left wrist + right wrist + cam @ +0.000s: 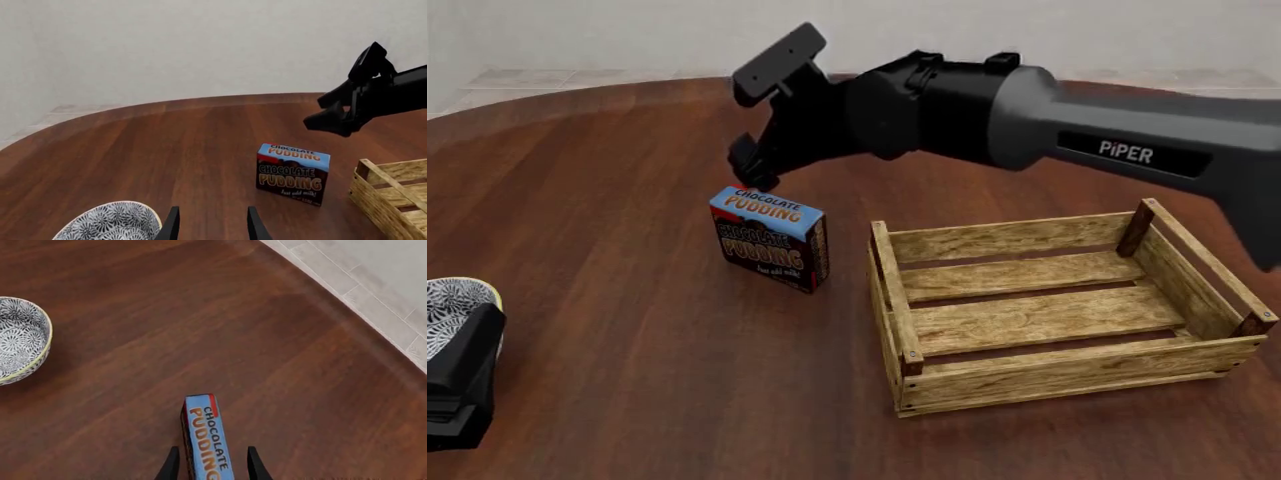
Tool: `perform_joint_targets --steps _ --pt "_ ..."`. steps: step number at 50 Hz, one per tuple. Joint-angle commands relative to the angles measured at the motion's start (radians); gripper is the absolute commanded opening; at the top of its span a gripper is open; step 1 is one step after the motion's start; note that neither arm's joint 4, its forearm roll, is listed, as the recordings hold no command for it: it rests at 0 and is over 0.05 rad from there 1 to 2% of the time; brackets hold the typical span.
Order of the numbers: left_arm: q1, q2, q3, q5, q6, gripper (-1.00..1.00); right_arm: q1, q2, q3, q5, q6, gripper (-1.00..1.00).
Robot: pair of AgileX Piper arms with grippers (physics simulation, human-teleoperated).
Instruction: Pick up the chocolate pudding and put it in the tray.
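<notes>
The chocolate pudding [771, 238] is a small brown carton with a light blue top, standing upright on the table just left of the tray [888, 290], a shallow wooden slat crate that holds nothing. My right gripper [751, 168] hangs open right above the carton. In the right wrist view the fingertips [172, 466] stand either side of the carton's blue top [207, 435], and nothing is gripped. My left gripper [212, 227] is open and empty, low at the near left, with the pudding [292, 172] ahead of it.
A white patterned bowl [454, 298] sits at the near left edge beside the left arm; it also shows in the left wrist view [110, 222] and the right wrist view [20, 337]. The table's rounded far edge meets a pale floor.
</notes>
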Motion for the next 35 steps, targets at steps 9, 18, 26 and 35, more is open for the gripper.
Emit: perform_joint_targets --steps 9,18,26,35 --pt "-0.001 0.0 0.0 -0.004 0.001 1.0 -0.009 0.013 0.017 -0.014 0.005 1.0" --pt "-0.001 0.0 0.0 -0.005 0.001 1.0 -0.017 0.016 0.02 -0.014 0.005 1.0" --pt "-0.002 0.0 0.0 -0.005 0.002 1.0 -0.016 0.013 0.024 -0.013 0.006 1.0" --pt "-0.001 0.0 0.0 -0.007 0.002 1.0 -0.017 0.018 0.041 -0.027 0.007 1.0"
